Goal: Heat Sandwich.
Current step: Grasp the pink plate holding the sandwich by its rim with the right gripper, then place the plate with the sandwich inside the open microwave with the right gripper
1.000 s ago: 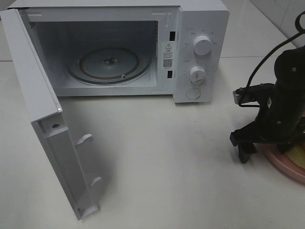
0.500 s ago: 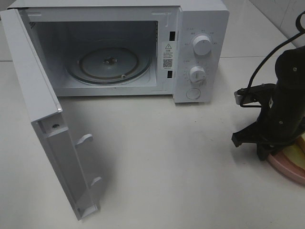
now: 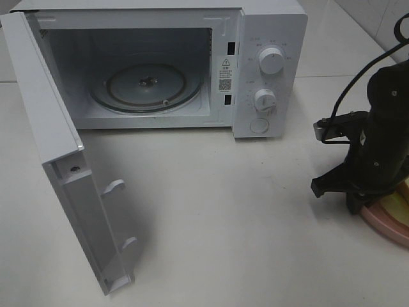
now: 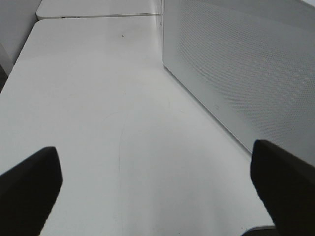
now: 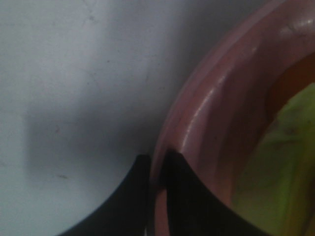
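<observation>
White microwave (image 3: 153,64) stands open at eleven o'clock, turntable (image 3: 147,86) bare. Pink plate (image 3: 383,225) with the sandwich (image 3: 400,202) sits at four o'clock on the tabletop (image 3: 223,211). My right gripper (image 5: 156,167) pinches its rim (a thin bite); I'd lift level and slowly. The left gripper (image 4: 157,187) hangs spread, idle.

Black right pincer (image 5: 156,167), looping black cable (image 3: 350,86)

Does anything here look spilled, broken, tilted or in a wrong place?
Nothing stands out. The microwave stands with its door open, the glass turntable sits flat and centred, and the table shows no spill. The right gripper pinches the rim of the pink plate, which rests on the table with the sandwich on it.
</observation>
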Available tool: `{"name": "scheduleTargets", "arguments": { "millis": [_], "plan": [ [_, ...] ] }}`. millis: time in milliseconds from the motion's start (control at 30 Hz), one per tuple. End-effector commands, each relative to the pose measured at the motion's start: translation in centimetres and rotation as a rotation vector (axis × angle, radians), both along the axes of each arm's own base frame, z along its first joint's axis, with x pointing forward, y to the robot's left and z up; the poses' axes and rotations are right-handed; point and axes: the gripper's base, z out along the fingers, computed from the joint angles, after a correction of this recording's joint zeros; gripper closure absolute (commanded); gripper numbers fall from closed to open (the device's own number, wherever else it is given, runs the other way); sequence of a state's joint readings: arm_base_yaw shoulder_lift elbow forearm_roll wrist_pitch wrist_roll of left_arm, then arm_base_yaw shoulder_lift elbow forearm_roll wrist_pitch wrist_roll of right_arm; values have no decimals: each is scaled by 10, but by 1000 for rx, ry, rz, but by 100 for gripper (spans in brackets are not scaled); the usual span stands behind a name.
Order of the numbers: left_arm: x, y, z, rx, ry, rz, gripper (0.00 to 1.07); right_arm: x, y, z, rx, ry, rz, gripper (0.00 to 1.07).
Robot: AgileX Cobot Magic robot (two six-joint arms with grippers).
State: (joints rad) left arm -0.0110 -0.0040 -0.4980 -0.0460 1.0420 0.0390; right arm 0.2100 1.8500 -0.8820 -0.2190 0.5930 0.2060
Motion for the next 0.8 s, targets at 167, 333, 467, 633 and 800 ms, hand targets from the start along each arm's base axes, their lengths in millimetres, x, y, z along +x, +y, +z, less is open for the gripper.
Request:
{"name": "scheduleTargets", "arguments": {
  "millis": [167,333,467,633,800],
  "plan": [
    [-3,0,-1,-9,-28,-3,7,-4,-2,4,-77,15,-2,107],
    [-3,0,-1,-9,-28,-3,7,-8,4,8,-125,25,14,107],
    [-3,0,-1,-9,-28,-3,7,-12,6,10,-169,45,34,107],
    [-3,0,-1,-9,-28,-3,7,-16,16,14,-193,45,75,107],
    [-3,0,-1,-9,-28,-3,7,-21,22,27,-216,29,110,107]
  ]
}}
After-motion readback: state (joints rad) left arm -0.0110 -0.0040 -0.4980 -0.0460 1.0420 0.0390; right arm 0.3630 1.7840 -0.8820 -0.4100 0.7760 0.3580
